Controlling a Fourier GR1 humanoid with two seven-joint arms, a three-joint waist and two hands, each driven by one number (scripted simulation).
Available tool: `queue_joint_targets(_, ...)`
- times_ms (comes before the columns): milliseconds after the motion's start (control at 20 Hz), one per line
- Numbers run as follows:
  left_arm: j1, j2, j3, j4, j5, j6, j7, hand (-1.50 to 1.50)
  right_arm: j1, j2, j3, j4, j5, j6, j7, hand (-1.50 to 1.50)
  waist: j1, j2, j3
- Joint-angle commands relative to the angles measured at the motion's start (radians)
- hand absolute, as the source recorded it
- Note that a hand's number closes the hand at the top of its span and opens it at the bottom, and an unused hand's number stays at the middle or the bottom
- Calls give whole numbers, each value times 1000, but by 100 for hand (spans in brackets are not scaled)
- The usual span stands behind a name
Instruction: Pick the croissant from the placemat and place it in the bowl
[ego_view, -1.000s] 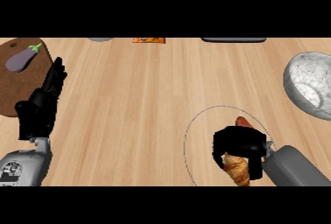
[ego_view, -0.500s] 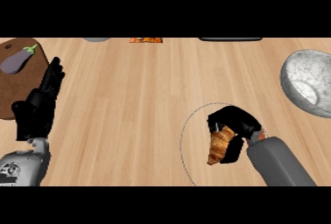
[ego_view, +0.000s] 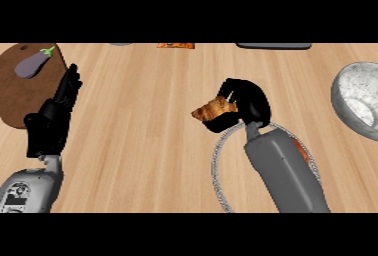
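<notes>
No text, label or number is readable.

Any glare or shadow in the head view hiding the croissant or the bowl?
Head view: lighting is even, no glare; the croissant shows clearly at the right hand's fingertips, part hidden by the hand; the bowl is cut by the right edge, its speckled inside lit, rim side shaded.
</notes>
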Motion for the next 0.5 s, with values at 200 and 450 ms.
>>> queue_joint_targets(200,-8,1,15,32,1,-5,-21,0,-124,25,118,-88,148,-376,435,150,-19,-1,0)
queue_joint_targets(450,11,-7,32,61,0,1,-57,0,-185,-16,26,-185,305,-261,576,150,-43,-2,1)
